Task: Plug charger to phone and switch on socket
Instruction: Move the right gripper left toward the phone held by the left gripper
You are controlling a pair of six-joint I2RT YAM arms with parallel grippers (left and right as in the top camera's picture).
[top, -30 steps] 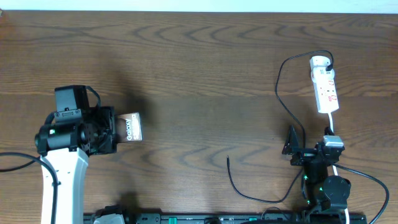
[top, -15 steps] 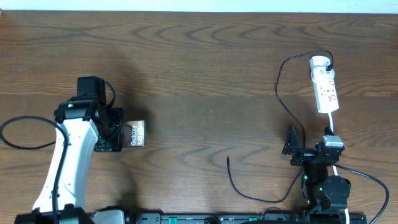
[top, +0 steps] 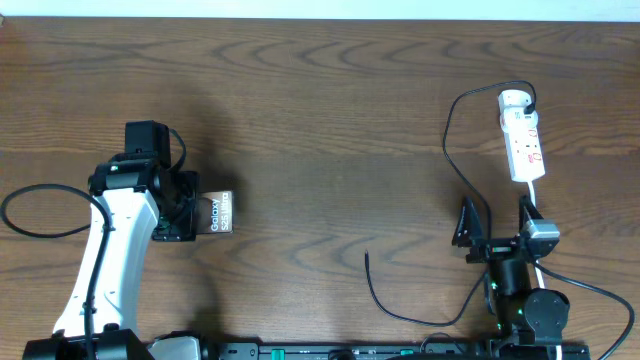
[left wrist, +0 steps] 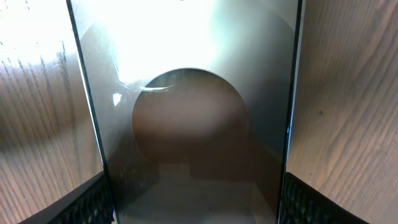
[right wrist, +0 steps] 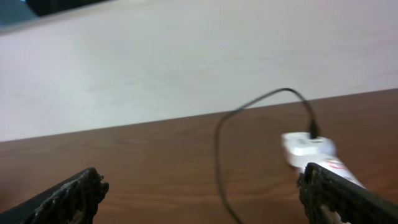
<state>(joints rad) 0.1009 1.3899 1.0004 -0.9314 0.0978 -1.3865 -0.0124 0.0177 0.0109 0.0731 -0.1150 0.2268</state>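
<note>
The phone [top: 218, 213], bronze-backed with white "Galaxy" lettering, sticks out to the right of my left gripper [top: 192, 214], which is shut on its two long edges. In the left wrist view the phone's shiny back [left wrist: 193, 93] fills the space between my black fingers [left wrist: 93, 202]. The charger cable [top: 447, 140] runs from a white adapter on the socket [top: 524, 140] down the table to its loose plug tip [top: 367, 255]. My right gripper [top: 495, 228] stands open just below the socket, holding nothing. In the right wrist view the right gripper [right wrist: 208, 199] faces the cable [right wrist: 219, 143] and socket [right wrist: 311, 152].
A white cord [top: 535, 195] leads from the socket's near end under my right arm. The cable loops along the table near the front [top: 400, 312]. A black rail [top: 350, 351] lines the front edge. A pale wall [right wrist: 186, 62] stands behind the table.
My left arm has swung forward and to the right with the phone, then settled. The right gripper has tipped up slightly and stays open.
</note>
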